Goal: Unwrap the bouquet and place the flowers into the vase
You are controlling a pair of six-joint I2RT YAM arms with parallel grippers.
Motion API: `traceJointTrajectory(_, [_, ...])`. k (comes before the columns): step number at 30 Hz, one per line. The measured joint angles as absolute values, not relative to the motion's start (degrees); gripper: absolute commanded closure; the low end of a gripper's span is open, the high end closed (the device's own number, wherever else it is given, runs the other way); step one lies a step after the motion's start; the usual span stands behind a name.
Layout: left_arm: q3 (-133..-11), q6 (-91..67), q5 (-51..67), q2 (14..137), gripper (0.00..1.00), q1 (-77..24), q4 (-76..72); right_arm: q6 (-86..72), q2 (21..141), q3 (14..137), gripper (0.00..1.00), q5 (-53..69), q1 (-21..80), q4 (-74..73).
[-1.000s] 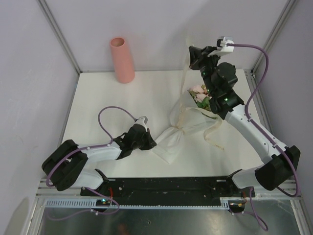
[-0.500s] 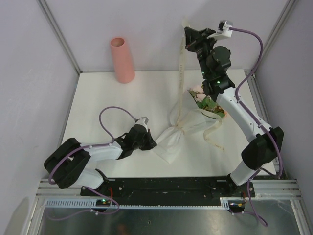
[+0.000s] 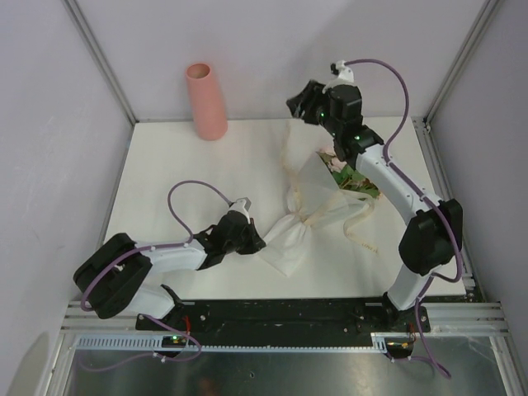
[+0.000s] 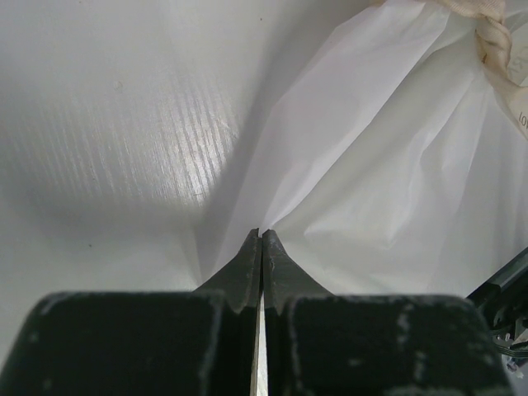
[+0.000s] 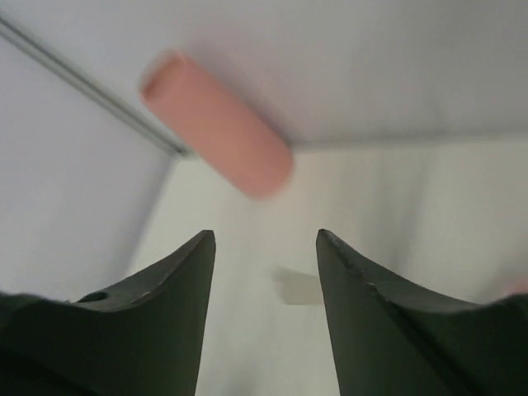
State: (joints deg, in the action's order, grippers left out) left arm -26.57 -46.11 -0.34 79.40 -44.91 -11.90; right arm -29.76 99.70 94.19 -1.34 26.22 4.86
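The bouquet lies on the table, its white paper cone pointing toward the near left. Pink flowers and leaves show at its far end, partly hidden under my right arm. My left gripper is shut on the cone's narrow tail, and a sliver of paper shows between the jaws. A slack cream ribbon runs from the knot up toward my right gripper, which hangs open and empty above the table. The salmon vase stands upright at the far left.
A second ribbon strand trails over the table to the right of the cone. The enclosure's back wall and metal corner posts stand close behind the vase and my right gripper.
My right gripper held the ribbon taut high up; it has opened, let go and swung left and lower. The ribbon has dropped slack. The left arm has not moved.
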Motion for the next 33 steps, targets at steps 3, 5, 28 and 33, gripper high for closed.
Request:
traceJointTrajectory(3, [-26.6,-46.1,-0.3,79.3,1.00,-44.9,-11.9,-27.7,98.4,91.2,0.46,2.7,24.6,-6.3])
traceJointTrajectory(5, [-26.6,-46.1,-0.3,79.2,1.00,-44.9,-11.9,-25.5,96.6,88.0,0.49,5.6,23.7,-12.2])
traceJointTrajectory(28, [-26.6,-46.1,0.6,78.3,1.00,-45.0,-11.9,-8.7,97.5,70.5,0.44,28.1,28.1,-30.7])
traceJointTrajectory(33, [-26.6,-46.0,0.7,78.1,1.00,-45.0,-11.9,-8.1,100.4,70.5,0.44,26.7,28.3,-31.6])
